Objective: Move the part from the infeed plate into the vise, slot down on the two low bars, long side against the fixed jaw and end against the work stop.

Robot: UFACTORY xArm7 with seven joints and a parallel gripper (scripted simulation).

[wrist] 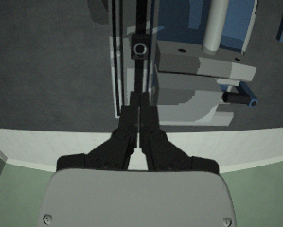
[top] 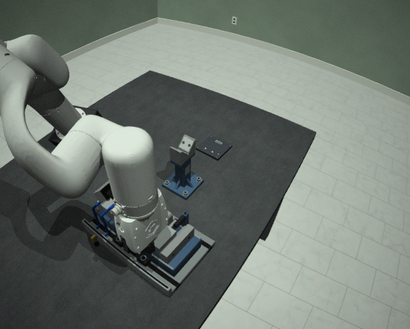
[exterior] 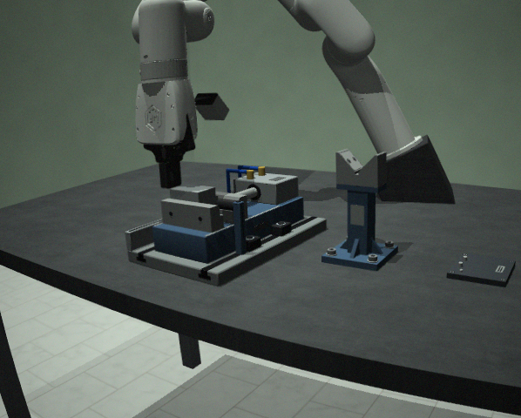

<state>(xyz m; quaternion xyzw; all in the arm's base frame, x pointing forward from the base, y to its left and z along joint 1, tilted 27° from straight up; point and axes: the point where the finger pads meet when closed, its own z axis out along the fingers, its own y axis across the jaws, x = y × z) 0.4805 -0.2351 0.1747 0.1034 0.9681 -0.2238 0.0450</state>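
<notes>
Gripper (exterior: 170, 178) hangs just above the vise (exterior: 192, 216), fingers together on nothing. Part (wrist: 193, 105) seems to lie between the jaws, by the stop (wrist: 238, 97). Judged near done: only a push of the part against the stop, then retreat upward, remains.

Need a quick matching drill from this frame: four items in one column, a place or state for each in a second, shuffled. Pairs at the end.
Items:
1. gripper
2. V-block
3. infeed plate
4. vise

Place or state:
A. flat on the table, nothing lying on it
B. fingers shut, holding nothing
C. on top of a blue post, nothing resting in it
D. on a grey slotted base, below the gripper

Pairs: 1-B, 2-C, 3-A, 4-D
</notes>
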